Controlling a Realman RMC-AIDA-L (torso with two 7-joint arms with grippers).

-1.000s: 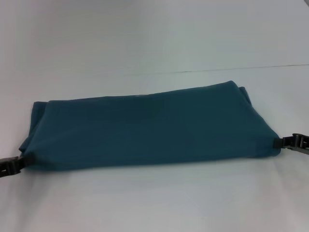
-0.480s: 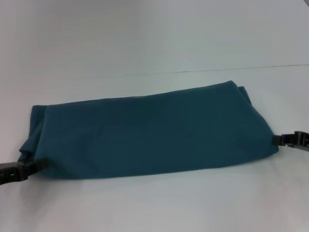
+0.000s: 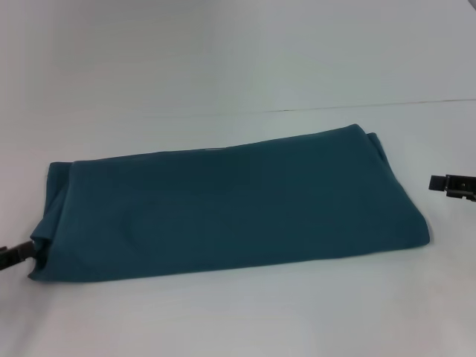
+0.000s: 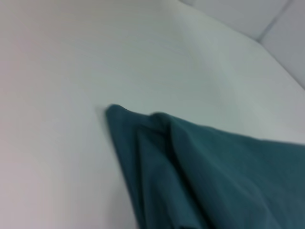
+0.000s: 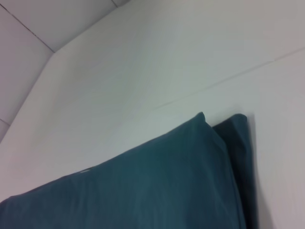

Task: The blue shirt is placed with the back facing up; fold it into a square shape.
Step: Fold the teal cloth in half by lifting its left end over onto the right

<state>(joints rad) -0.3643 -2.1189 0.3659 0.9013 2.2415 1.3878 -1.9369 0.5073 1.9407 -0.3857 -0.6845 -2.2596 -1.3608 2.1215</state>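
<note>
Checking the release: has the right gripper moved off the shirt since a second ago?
Yes. The right gripper has pulled away to the right and slightly up, apart from the blue shirt, whose right corner it touched before.

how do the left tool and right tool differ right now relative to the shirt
The left tool sits low at the near left corner of the blue shirt, at or touching the cloth; contact cannot be confirmed. The right tool stands clear of the shirt's right end, with bare table between them, and sits farther back in the head view. Both are dark, only partly in view, and flank the folded shirt's ends.
</note>
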